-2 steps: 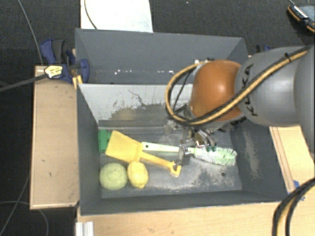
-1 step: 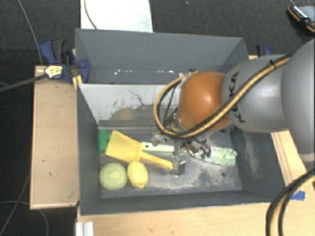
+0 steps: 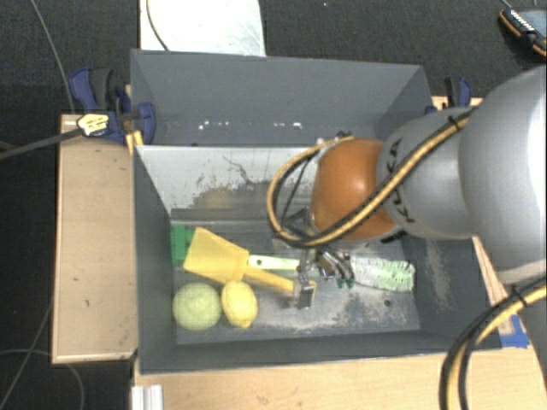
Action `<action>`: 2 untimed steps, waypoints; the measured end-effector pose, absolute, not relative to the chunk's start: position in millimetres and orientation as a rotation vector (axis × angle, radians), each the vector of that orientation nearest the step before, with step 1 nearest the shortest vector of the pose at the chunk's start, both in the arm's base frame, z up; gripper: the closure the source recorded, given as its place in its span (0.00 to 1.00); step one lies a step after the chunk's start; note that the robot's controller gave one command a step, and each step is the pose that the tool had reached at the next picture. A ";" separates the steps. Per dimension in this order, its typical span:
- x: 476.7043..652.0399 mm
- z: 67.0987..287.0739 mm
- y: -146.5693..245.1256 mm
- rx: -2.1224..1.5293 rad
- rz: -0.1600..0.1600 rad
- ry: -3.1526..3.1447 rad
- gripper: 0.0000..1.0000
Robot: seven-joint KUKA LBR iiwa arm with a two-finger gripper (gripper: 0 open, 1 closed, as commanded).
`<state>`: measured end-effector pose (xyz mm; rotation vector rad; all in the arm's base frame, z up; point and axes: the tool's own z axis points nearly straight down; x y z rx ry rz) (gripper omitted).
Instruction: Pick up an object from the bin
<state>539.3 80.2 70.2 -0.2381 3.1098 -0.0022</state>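
My gripper [image 3: 308,282] hangs low over the bin floor near the middle, under the orange wrist cover. It is right at the end of the pale yellow handle of a yellow scoop [image 3: 214,259], which lies to its left with the wide end pointing left. A yellow lemon [image 3: 240,304] lies just left of and below the gripper. A clear, whitish thing with green marks [image 3: 386,274] lies close on the gripper's right.
A pale green ball [image 3: 197,307] rests beside the lemon in the front left corner. A flat green piece [image 3: 179,244] stands against the left wall behind the scoop. The arm covers the bin's right back part.
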 end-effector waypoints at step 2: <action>528.8 70.7 97.7 -0.719 0.003 3.047 1.00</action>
